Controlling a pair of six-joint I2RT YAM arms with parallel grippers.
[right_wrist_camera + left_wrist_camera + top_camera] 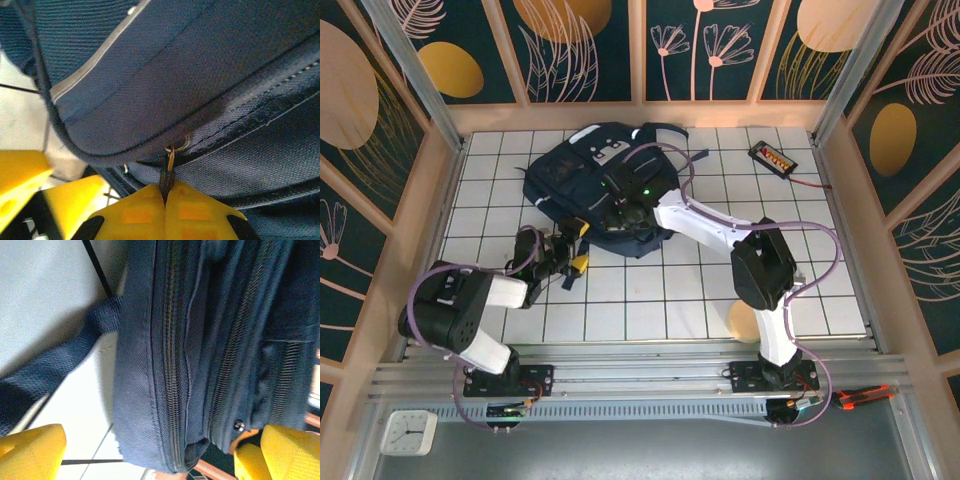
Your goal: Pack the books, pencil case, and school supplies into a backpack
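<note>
Where the backpack (590,170) lies on the far middle of the white-tiled bench (650,300), both of my pincers meet it from the near side.

Right pincer (632,212): closed, resting over the bag's near part. In the right wrist view its yellow fingers (195,210) press together on a dark zip pull (165,177), which hangs by a small metal ring (171,155) from the navy fabric.

Left pincer (580,247): spread wide and holding nothing, just beside the bag's near-left edge. The left wrist view faces the bag's side with its two closed zip lines (172,365). A dark strap (65,355) trails off onto the tiles.

A black device with orange buttons (772,157) sits at the far right. A round tan disc (742,320) lies near right, partly behind my right arm.
</note>
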